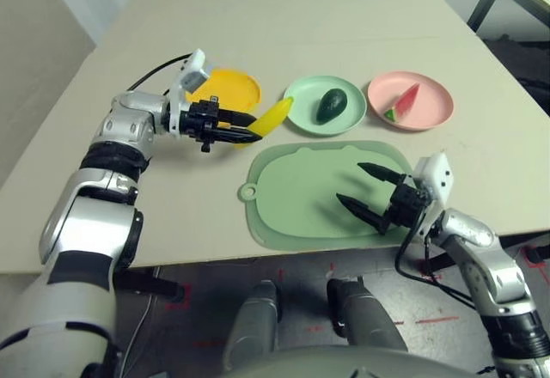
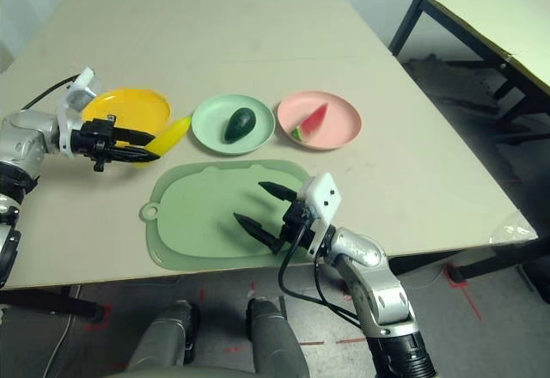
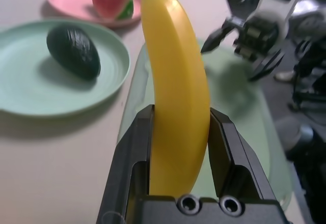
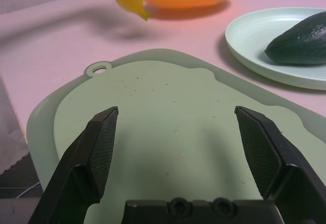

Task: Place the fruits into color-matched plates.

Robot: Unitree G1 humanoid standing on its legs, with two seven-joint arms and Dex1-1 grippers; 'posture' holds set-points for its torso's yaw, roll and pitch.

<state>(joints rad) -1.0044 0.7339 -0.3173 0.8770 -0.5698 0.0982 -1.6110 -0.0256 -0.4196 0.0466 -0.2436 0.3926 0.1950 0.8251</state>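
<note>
My left gripper (image 1: 243, 129) is shut on the yellow banana (image 1: 271, 116), holding it in the air beside the near right edge of the yellow-orange plate (image 1: 232, 88). The dark green avocado (image 1: 332, 105) lies in the mint green plate (image 1: 302, 107). On the pink plate (image 1: 430, 107) rests the watermelon wedge (image 1: 402, 103). My right gripper (image 1: 354, 185) stands open and empty above the right part of the green cutting board (image 1: 292, 193).
The cutting board lies near the table's front edge, its small loop handle (image 1: 248, 192) pointing left. A second table (image 2: 490, 17) stands at the far right, with floor between the two. The far half of the tabletop (image 1: 284, 17) is bare.
</note>
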